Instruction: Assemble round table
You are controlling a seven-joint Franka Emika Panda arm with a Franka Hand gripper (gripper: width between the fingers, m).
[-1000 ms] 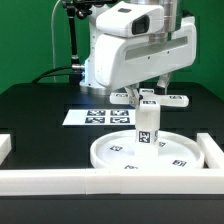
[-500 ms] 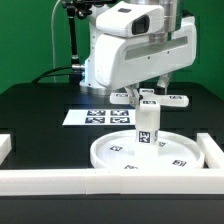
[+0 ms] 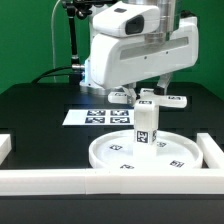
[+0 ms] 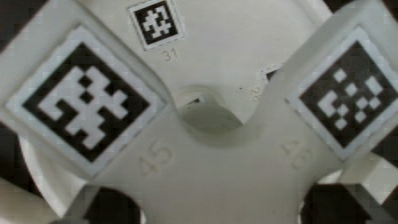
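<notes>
green wall (image 3: 30, 40) behind a black table (image 3: 40, 110); white border wall (image 3: 45, 180) in front.

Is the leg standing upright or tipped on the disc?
Upright. In the exterior view the leg stands vertical at the middle of the disc, its sides straight, with the foot piece above it.

Black desk (image 3: 40, 115) before me; marker board (image 3: 92, 117) flat on it, four square tags; white border wall (image 3: 45, 180) along near edge; green backdrop (image 3: 25, 40).
</notes>
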